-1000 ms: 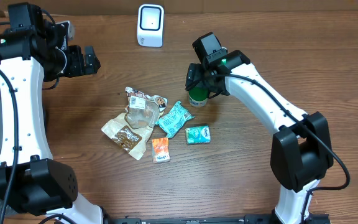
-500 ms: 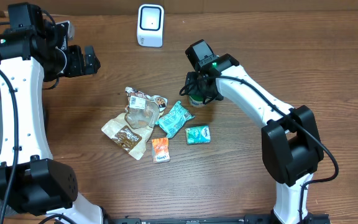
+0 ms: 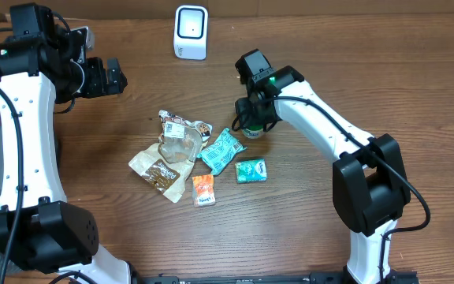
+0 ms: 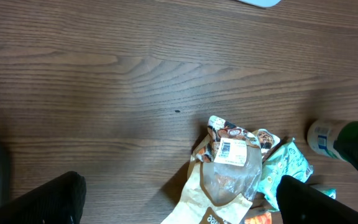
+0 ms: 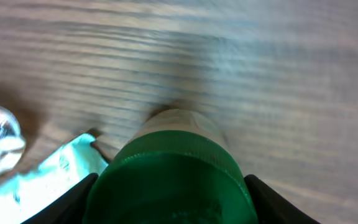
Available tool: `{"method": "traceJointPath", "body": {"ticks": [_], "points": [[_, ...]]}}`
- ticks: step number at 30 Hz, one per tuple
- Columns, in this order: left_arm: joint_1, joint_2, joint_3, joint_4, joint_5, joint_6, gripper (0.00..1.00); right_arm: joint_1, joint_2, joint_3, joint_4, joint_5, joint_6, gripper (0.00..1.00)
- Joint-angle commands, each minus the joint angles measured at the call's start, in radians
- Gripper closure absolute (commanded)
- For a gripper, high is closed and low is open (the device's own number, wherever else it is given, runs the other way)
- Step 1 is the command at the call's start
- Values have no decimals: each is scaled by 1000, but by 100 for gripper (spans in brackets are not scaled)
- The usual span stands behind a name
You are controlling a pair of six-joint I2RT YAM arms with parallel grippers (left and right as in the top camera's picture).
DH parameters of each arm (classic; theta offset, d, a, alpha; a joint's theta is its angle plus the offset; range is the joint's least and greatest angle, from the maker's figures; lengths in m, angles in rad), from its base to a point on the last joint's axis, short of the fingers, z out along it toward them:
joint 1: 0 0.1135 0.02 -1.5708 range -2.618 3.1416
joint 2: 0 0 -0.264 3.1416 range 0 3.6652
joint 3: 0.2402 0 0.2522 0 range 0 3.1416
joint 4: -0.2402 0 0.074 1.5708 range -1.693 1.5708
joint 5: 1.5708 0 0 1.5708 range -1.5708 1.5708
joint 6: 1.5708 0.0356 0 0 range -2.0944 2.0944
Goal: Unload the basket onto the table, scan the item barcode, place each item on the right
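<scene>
Your right gripper is over the upright green-capped bottle, with its fingers pressed against either side of the cap. The bottle stands on the wooden table, just beside the teal packet at the edge of the snack pile. Your left gripper hangs well apart at the far left with its jaws wide and empty, and the white scanner sits near the table's far edge.

Small bottle, green ribbed cap, pale body, standing upright, white barcode scanner, rounded-square face, upright, well apart from the bottle, up-left of it
</scene>
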Motion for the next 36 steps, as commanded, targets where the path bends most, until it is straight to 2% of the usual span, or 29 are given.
{"method": "traceJointPath", "body": {"ticks": [1,2,5,11,14,18,21,25,27,28,31,36], "points": [[-6,9,0,2,19,16,1,3,-87,54,8,-23,-349,41],[-6,9,0,2,19,16,0,3,-90,54,8,-24,-439,40],[-6,9,0,2,19,16,1,3,-89,52,8,-47,-585,40],[-6,9,0,2,19,16,0,-13,-78,43,-12,-291,-945,25],[-6,9,0,2,19,16,0,-25,-61,43,-19,-354,-1025,19],[-6,9,0,2,19,16,0,-38,-48,43,-18,-357,-1024,16],[-6,9,0,2,19,16,0,-48,-48,43,-1,-355,-959,16],[-6,9,0,2,19,16,0,-68,-49,71,63,-290,-645,15],[-6,9,0,2,19,16,0,-80,-49,105,65,-272,-496,10],[-6,9,0,2,19,16,0,-86,-49,118,65,-272,-448,0],[-6,9,0,2,19,16,0,-98,-49,140,70,-275,-284,0],[-6,9,0,2,19,16,0,-91,-46,110,66,-338,-249,0]]}}
